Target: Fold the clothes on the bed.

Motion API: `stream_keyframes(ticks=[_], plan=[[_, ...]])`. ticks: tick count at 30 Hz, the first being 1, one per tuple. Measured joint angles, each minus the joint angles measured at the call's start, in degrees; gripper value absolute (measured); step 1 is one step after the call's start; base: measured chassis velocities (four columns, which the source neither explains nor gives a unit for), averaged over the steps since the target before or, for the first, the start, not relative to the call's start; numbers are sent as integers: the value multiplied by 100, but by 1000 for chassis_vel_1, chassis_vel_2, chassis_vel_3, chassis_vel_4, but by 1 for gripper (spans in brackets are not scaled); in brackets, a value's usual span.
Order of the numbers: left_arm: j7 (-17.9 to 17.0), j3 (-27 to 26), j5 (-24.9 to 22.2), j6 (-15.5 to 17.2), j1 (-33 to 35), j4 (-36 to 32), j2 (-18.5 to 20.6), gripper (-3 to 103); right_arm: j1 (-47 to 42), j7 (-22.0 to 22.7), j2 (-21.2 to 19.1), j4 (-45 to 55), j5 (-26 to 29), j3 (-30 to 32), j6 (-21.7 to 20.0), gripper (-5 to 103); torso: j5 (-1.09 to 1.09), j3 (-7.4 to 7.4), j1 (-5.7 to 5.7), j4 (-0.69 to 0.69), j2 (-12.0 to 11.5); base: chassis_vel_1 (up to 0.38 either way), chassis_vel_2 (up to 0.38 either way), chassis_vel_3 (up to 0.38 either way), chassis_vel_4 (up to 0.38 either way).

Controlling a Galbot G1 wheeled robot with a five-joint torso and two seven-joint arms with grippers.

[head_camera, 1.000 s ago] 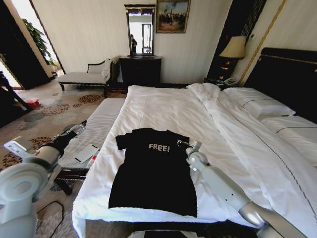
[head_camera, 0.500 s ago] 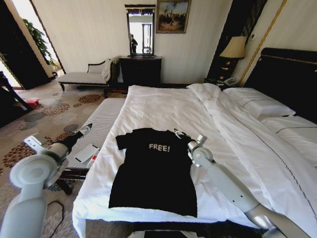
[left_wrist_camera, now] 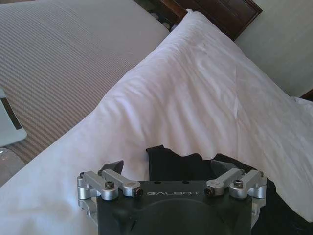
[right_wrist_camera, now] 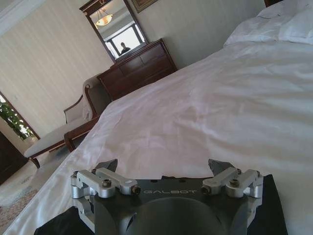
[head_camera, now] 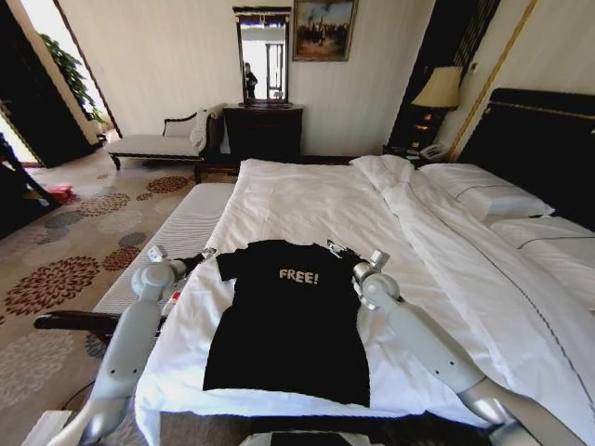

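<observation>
The clothes, a black T-shirt (head_camera: 288,321) with white "FREE!" lettering, lie spread flat near the foot of the bed (head_camera: 307,200), collar toward the dresser. My left gripper (head_camera: 205,253) hovers open at the edge of the shirt's left sleeve. In the left wrist view the left gripper (left_wrist_camera: 169,167) has its fingers spread on either side of the black sleeve (left_wrist_camera: 164,156). My right gripper (head_camera: 334,247) stands open at the shirt's right shoulder. In the right wrist view the right gripper (right_wrist_camera: 164,167) is just above black fabric (right_wrist_camera: 273,208), holding nothing.
A striped white bench (head_camera: 191,218) runs along the bed's left side, with a small red-tipped object (head_camera: 173,299) by my left arm. Pillows (head_camera: 483,197) and a dark headboard (head_camera: 544,139) are at the right. A chaise (head_camera: 158,144), dresser (head_camera: 265,130) and lamp (head_camera: 439,90) line the far wall.
My left arm swung in from over the bench, so its gripper now reaches the shirt's left sleeve. The right gripper rose slightly and opened at the right shoulder. The shirt lies as before.
</observation>
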Motion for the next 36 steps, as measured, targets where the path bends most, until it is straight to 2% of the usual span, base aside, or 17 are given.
stream_keyframes(ticks=[4, 11, 21, 22, 25, 27, 29, 32, 33, 34, 36], plan=[[286, 32, 271, -63, -58, 329, -66, 100, -49, 0, -16, -14, 2, 54, -17, 100, -1, -1, -1, 3, 1, 0, 0, 0, 0], [470, 67, 390, -112, -168, 690, -247, 100, -138, 21, -23, 26, -1, 127, -30, 100, 0, 0, -1, 0, 0, 0, 0, 0, 0], [801, 145, 896, -189, -329, 1208, -511, 100, -224, 79, -39, 107, 5, 189, -44, 100, 0, -1, -1, 0, 1, 0, 0, 0, 0], [823, 149, 931, -198, -342, 1245, -522, 103, -228, 82, -43, 107, 8, 199, -44, 100, 0, -1, -1, 0, 1, 0, 0, 0, 0], [897, 154, 1029, -236, -380, 1314, -570, 90, -241, 85, -58, 96, 26, 235, -46, 100, 0, -1, -1, 0, 1, 0, 0, 0, 0], [913, 156, 1050, -243, -383, 1317, -581, 90, -242, 87, -59, 88, 27, 239, -47, 100, -1, -1, -1, 0, 1, 0, 0, 0, 0], [961, 172, 1137, -268, -403, 1354, -609, 79, -245, 89, -60, 66, 31, 242, -47, 100, 0, -1, -1, 1, 2, 0, 0, 0, 0], [1005, 186, 1215, -294, -430, 1405, -632, 74, -248, 91, -60, 53, 32, 242, -47, 100, 0, -1, -1, 0, 1, 0, 0, 0, 0], [1039, 197, 1276, -313, -450, 1436, -651, 62, -249, 92, -59, 44, 33, 242, -47, 100, 0, -1, -1, 0, 1, 0, 0, 0, 0], [1064, 203, 1325, -330, -466, 1458, -661, 57, -250, 93, -59, 35, 34, 242, -47, 100, -1, -1, -1, 0, 2, 0, 0, 0, 0], [1079, 207, 1361, -341, -475, 1469, -670, 57, -250, 94, -58, 27, 35, 242, -47, 100, -1, -1, -1, 0, 2, 0, 0, 0, 0]])
